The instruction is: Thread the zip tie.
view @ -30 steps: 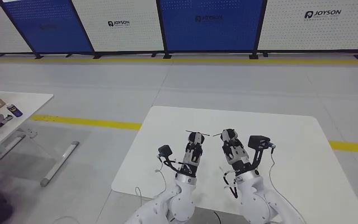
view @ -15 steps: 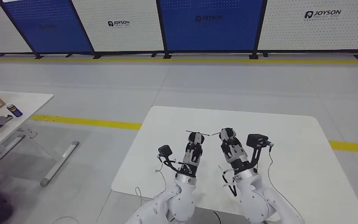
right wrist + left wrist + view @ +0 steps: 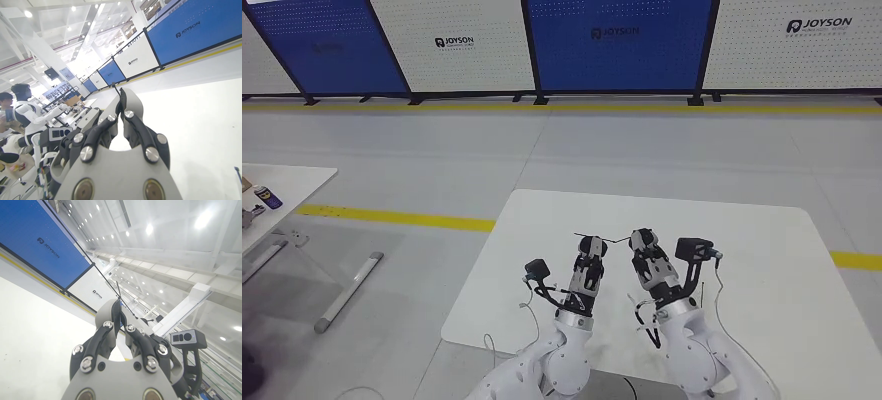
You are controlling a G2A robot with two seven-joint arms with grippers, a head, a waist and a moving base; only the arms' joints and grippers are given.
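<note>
Zip tie (image 3: 113, 84) | pinched at tips of left fingers (image 3: 116, 308) | right fingers (image 3: 123, 99) clamp another one

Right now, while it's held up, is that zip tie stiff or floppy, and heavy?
Probably springy rather than limp: the zip tie sticks straight out past the left gripper without drooping. Likely very light: it is a thin strip. It might slip, since only the left gripper pinches it.

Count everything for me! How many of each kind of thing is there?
end effectors: 2 (left end effector, right end effector, each shut on a black strip)
zip ties: 3, as far as I can tell
table: 1, white
Total: 6
</note>
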